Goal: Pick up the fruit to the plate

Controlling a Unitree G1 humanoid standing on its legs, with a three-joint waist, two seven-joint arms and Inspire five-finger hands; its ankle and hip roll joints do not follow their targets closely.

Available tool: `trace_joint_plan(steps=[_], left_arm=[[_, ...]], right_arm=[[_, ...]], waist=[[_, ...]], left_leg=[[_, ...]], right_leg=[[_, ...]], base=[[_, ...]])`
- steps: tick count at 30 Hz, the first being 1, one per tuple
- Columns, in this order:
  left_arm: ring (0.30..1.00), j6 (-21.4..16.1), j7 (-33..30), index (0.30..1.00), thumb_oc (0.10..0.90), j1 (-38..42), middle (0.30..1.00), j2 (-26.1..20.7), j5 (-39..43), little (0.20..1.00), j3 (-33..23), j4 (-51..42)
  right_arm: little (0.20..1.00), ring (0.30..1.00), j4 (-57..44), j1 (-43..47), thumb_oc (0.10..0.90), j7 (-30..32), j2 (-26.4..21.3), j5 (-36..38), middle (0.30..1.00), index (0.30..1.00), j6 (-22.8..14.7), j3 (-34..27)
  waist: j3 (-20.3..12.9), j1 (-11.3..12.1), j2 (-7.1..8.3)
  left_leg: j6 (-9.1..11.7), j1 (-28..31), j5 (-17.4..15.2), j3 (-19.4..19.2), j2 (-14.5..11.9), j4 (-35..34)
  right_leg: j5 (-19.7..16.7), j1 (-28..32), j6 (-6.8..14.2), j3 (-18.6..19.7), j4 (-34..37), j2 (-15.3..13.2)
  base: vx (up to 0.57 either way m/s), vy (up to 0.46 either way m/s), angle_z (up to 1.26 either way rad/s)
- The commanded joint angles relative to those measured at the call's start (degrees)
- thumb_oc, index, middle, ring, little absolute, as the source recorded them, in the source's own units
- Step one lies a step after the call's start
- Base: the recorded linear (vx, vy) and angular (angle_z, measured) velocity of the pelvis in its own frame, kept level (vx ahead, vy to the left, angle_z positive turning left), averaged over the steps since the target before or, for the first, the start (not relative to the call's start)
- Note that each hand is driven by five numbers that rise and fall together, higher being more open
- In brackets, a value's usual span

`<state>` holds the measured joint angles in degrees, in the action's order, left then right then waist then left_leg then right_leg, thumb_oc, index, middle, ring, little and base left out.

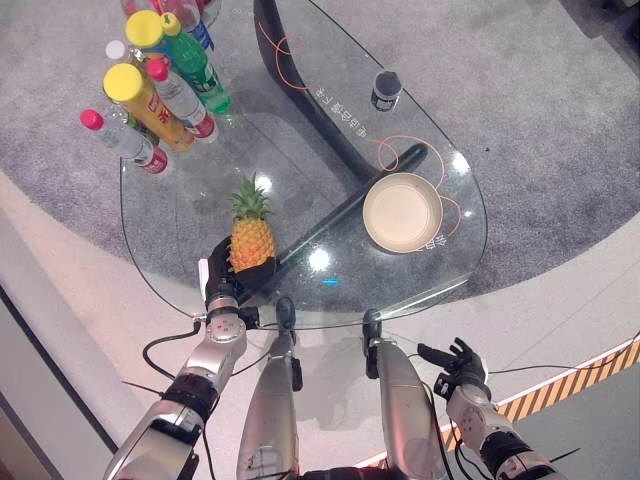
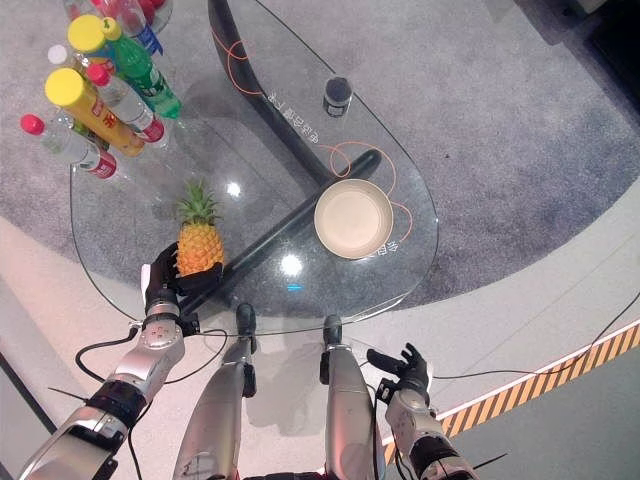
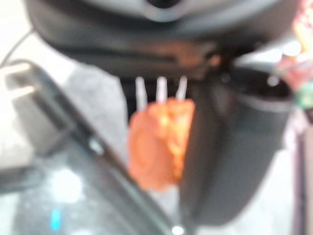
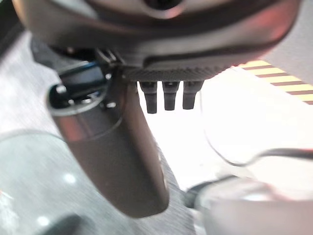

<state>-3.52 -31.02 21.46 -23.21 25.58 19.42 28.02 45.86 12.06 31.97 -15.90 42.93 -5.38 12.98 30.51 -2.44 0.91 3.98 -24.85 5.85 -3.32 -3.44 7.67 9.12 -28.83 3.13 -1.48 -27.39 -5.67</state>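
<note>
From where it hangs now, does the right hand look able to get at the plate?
Probably yes, with a forward reach. The right hand hangs open below the table's near edge, holding nothing. The plate lies on its side of the glass with nothing between; the pineapple is in the left hand.

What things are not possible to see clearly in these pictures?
- Left hand fingertips: hidden behind the pineapple in the eye views, blurred in its wrist view.
- Bottles: the farthest are cut off by the top edge.
- Print on the small dark can: too small.
- Pineapple's underside: whether it is lifted off the glass table is unclear.
</note>
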Motion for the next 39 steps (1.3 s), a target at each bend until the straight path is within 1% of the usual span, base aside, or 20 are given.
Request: trace_joint_plan(steps=[1, 2, 4, 5, 6, 7, 10, 13, 15, 17, 18, 23, 26, 28, 31, 34, 39], left_arm=[[0.3, -6.5, -2.8, 0.3, 0.1, 2.3, 0.3, -2.1, -6.3, 0.2, -3.5, -9.5], [0.3, -6.3, -2.9, 0.3, 0.1, 1.4, 0.3, -2.2, -6.8, 0.2, -3.7, -11.0], [0.3, -6.4, -2.8, 0.3, 0.1, -0.6, 0.3, -2.3, -8.2, 0.2, -4.0, -13.9], [0.3, -6.4, -2.8, 0.3, 0.1, -0.6, 0.3, -2.3, -8.2, 0.2, -4.0, -13.9], [0.3, -7.1, -3.2, 0.3, 0.1, -3.0, 0.3, -2.4, -10.0, 0.2, -4.9, -16.7], [0.3, -7.2, -3.2, 0.3, 0.1, -3.3, 0.3, -2.4, -10.1, 0.2, -4.9, -17.0], [0.3, -8.8, -3.6, 0.3, 0.1, -6.3, 0.3, -2.5, -13.0, 0.2, -6.0, -20.6], [0.3, -9.3, -3.5, 0.3, 0.1, -7.2, 0.3, -2.4, -13.9, 0.2, -6.5, -22.0], [0.3, -9.8, -3.2, 0.3, 0.1, -8.2, 0.3, -2.3, -15.2, 0.2, -6.7, -24.3], [0.3, -9.5, -2.8, 0.3, 0.1, -8.6, 0.3, -2.4, -15.9, 0.2, -6.8, -25.7], [0.3, -9.4, -2.3, 0.3, 0.1, -8.8, 0.3, -2.7, -16.2, 0.2, -6.8, -26.4], [0.3, -8.6, 0.0, 0.3, 0.1, -8.7, 0.3, -3.6, -18.4, 0.2, -6.4, -28.9], [0.3, -8.3, 1.3, 0.3, 0.1, -8.1, 0.3, -4.0, -19.2, 0.2, -6.2, -29.5], [0.3, -8.6, 2.2, 0.3, 0.1, -7.7, 0.3, -4.3, -19.6, 0.2, -5.9, -29.9], [0.3, -8.9, 3.8, 0.3, 0.1, -7.0, 0.3, -5.1, -19.5, 0.2, -5.5, -31.0], [0.3, -9.6, 4.8, 0.3, 0.1, -5.5, 0.3, -5.8, -21.2, 0.2, -4.4, -32.3], [0.3, -9.9, 7.9, 0.3, 0.1, -3.8, 0.3, -6.2, -21.0, 0.2, -2.6, -34.8]], right_arm=[[0.9, 0.9, -8.4, -3.9, 0.8, 8.4, -2.3, -0.4, 0.9, 0.9, -6.2, -2.7], [0.9, 0.9, -10.8, -4.2, 0.8, 10.1, -2.3, -0.8, 0.9, 0.9, -6.2, -2.9], [0.9, 0.9, -15.6, -4.6, 0.8, 12.7, -2.4, -2.0, 0.9, 0.9, -7.8, -3.8], [0.9, 0.9, -15.6, -4.6, 0.8, 12.7, -2.4, -2.0, 0.9, 0.9, -7.8, -3.8], [0.9, 0.9, -21.7, -5.0, 0.8, 15.6, -2.3, -4.3, 0.9, 0.9, -10.8, -5.1], [0.9, 0.9, -22.5, -5.0, 0.8, 15.8, -2.2, -4.5, 0.9, 0.9, -11.1, -5.2], [0.9, 0.9, -33.5, -5.3, 0.8, 17.4, -1.7, -9.4, 0.9, 0.9, -12.3, -6.5], [0.9, 0.9, -37.5, -5.6, 0.8, 16.1, -1.3, -11.3, 0.9, 0.9, -12.6, -6.6], [0.9, 0.9, -42.5, -6.1, 0.8, 12.4, -1.3, -16.9, 0.9, 0.9, -12.6, -5.7], [0.9, 0.9, -46.5, -6.2, 0.8, 10.1, -1.8, -20.3, 0.9, 0.9, -12.5, -4.9], [0.9, 0.9, -48.4, -6.3, 0.8, 7.9, -2.3, -21.9, 0.9, 0.9, -12.8, -4.6], [0.9, 0.9, -56.1, -4.4, 0.8, -4.3, -3.7, -21.7, 0.9, 0.9, -14.8, -2.7], [0.9, 0.9, -58.3, -2.8, 0.8, -9.5, -3.9, -20.9, 0.9, 0.9, -14.9, -1.9], [0.9, 0.9, -59.4, -1.9, 0.8, -11.7, -4.0, -20.4, 0.9, 0.9, -14.8, -1.4], [0.9, 0.9, -60.4, 0.0, 0.8, -13.3, -4.6, -18.5, 0.9, 0.9, -14.5, -0.8], [0.9, 0.9, -60.2, 2.6, 0.8, -12.7, -4.2, -18.2, 0.9, 0.9, -15.0, 0.3], [0.9, 0.9, -59.5, 6.3, 0.8, -11.3, -3.0, -18.4, 0.9, 0.9, -15.0, 2.0]], waist=[[-0.7, 0.4, 0.55], [-0.7, 0.5, 0.52], [-0.7, 0.7, 0.48], [-0.7, 0.7, 0.48], [-0.7, 0.9, 0.37], [-0.7, 1.0, 0.37], [-0.7, 1.2, 0.35], [-0.7, 1.2, 0.36], [-0.7, 1.1, 0.44], [-0.7, 1.1, 0.54], [-0.7, 1.1, 0.55], [-0.7, 1.2, 0.7], [-0.7, 1.4, 0.73], [-0.7, 1.4, 0.76], [-0.7, 1.7, 0.78], [-0.7, 2.1, 0.72], [-0.7, 2.8, 0.44]], left_leg=[[-2.2, 1.1, -5.8, 0.9, 3.7, 10.3], [-2.2, 1.4, -5.9, 1.0, 3.7, 10.2], [-2.3, 2.2, -5.9, 1.3, 3.8, 9.9], [-2.3, 2.2, -5.9, 1.3, 3.8, 9.9], [-2.4, 3.2, -5.8, 1.6, 3.9, 9.5], [-2.5, 3.3, -5.8, 1.6, 3.9, 9.4], [-2.6, 4.5, -5.6, 1.7, 4.0, 8.7], [-2.7, 4.7, -5.5, 1.8, 4.0, 8.3], [-2.8, 4.9, -5.2, 1.6, 4.0, 8.1], [-2.8, 4.8, -5.2, 1.6, 4.0, 8.3], [-2.8, 4.8, -5.3, 1.6, 4.0, 8.4], [-2.8, 4.4, -5.5, 1.4, 3.9, 8.9], [-2.7, 4.0, -5.6, 1.4, 4.0, 9.3], [-2.6, 3.7, -5.7, 1.4, 4.0, 9.6], [-2.6, 3.3, -5.9, 1.4, 4.0, 10.2], [-2.6, 2.9, -6.1, 1.5, 4.1, 10.7], [-2.7, 2.5, -6.3, 1.6, 4.5, 11.0]], right_leg=[[-11.2, 7.7, -1.3, -5.7, 14.4, 0.1], [-11.1, 8.1, -1.3, -5.8, 14.5, 0.0], [-10.9, 9.1, -1.4, -6.1, 14.7, 0.0], [-10.9, 9.1, -1.4, -6.1, 14.7, 0.0], [-10.7, 10.3, -1.6, -6.3, 15.0, 0.2], [-10.7, 10.4, -1.6, -6.4, 15.0, 0.2], [-10.2, 11.6, -1.7, -6.5, 15.1, 0.4], [-10.0, 11.8, -1.7, -6.5, 15.1, 0.5], [-9.9, 12.0, -1.8, -6.4, 15.1, 0.7], [-9.9, 11.9, -1.8, -6.3, 14.9, 0.6], [-9.9, 11.9, -1.7, -6.3, 14.9, 0.6], [-9.8, 11.4, -1.6, -6.0, 14.5, 0.6], [-9.8, 11.1, -1.5, -5.9, 14.3, 0.6], [-9.8, 10.9, -1.4, -5.8, 14.2, 0.5], [-9.9, 10.7, -1.4, -5.7, 14.2, 0.3], [-10.0, 10.5, -1.3, -5.7, 14.1, 0.1], [-10.3, 10.2, -1.2, -6.0, 14.2, -0.3]], base=[[0.0, -0.007, 0.04], [0.01, -0.003, 0.04], [0.01, -0.002, 0.1], [0.01, 0.003, 0.11], [0.01, 0.005, 0.07], [0.0, 0.0, 0.0], [0.01, 0.023, -0.01], [0.0, 0.01, -0.01], [0.0, 0.0, 0.0], [0.0, 0.0, 0.0], [0.0, 0.0, 0.0], [0.0, 0.0, 0.0], [0.0, 0.0, 0.0], [0.0, 0.0, 0.0], [0.0, 0.0, 0.0], [0.0, 0.0, 0.0], [0.0, 0.0, 0.0]])
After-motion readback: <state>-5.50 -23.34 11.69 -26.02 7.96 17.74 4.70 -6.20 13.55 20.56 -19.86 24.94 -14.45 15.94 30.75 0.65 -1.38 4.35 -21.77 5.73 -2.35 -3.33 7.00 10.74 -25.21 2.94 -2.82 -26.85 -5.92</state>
